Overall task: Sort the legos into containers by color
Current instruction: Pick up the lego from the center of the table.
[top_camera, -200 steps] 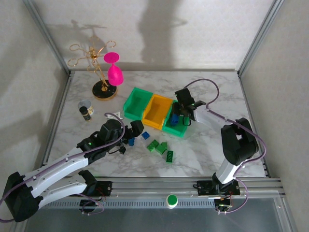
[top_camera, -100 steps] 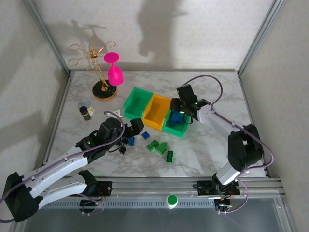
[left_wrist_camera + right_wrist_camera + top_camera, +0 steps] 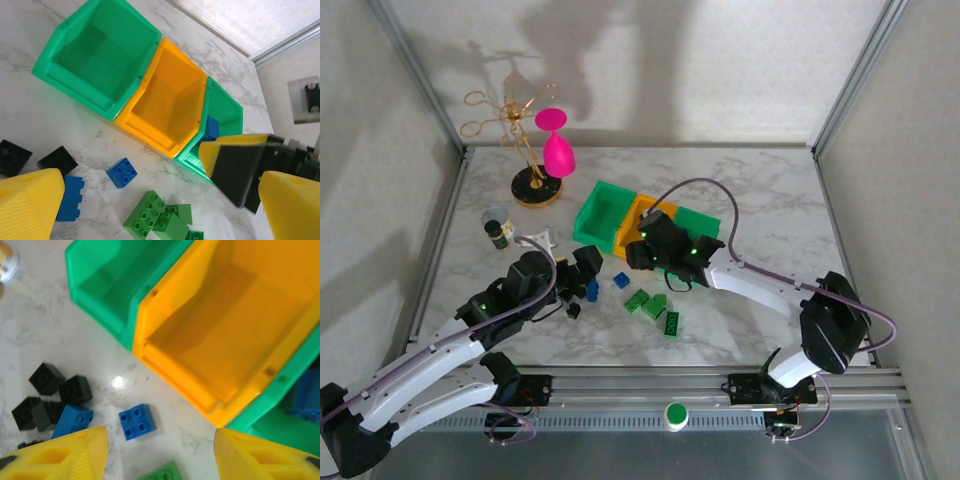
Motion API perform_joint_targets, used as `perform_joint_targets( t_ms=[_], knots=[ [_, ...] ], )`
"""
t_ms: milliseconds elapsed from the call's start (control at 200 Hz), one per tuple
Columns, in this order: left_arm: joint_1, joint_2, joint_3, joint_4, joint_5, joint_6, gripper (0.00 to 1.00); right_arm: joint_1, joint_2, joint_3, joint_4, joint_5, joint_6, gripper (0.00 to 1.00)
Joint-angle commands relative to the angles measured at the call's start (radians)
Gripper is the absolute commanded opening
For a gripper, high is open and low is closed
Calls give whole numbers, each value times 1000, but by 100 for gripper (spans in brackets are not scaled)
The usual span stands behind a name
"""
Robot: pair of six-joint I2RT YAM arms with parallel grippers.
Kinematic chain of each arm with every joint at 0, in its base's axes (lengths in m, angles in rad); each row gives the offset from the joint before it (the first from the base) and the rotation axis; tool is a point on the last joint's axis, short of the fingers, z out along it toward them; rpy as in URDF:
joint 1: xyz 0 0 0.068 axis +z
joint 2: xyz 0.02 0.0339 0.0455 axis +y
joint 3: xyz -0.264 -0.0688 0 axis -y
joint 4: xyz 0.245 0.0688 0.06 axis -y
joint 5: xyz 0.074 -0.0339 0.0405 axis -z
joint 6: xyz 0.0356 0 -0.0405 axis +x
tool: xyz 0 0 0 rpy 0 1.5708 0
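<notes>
No readable text, numbers or brand marks; bins (image 3: 167, 97) and legos (image 3: 122, 172) look plain; small bottle (image 3: 499, 232) too small to tell.

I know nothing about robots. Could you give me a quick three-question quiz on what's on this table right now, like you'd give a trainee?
1. True or false: the yellow-orange bin is empty.
2. Which colour are the bricks inside the green bin that already has some? A black, B blue, C green.
3. In one word: what does the right gripper hold?
Key: 1 true; 2 B; 3 nothing, its fingers are spread apart.
</notes>
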Motion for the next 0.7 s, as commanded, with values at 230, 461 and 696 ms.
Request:
perform_joint_targets(
  t_ms=[230, 461, 696],
  knots=[
    [-5, -72, -53, -89, -86, -52, 100, 98, 203, 42, 35, 7, -63, 60],
    [-4, -85, -55, -110, -117, -60, 100, 100, 326, 113, 35, 18, -101, 59],
    [-3, -94, -62, -117, -130, -61, 100, 99, 411, 170, 6, 56, -125, 57]
  ],
)
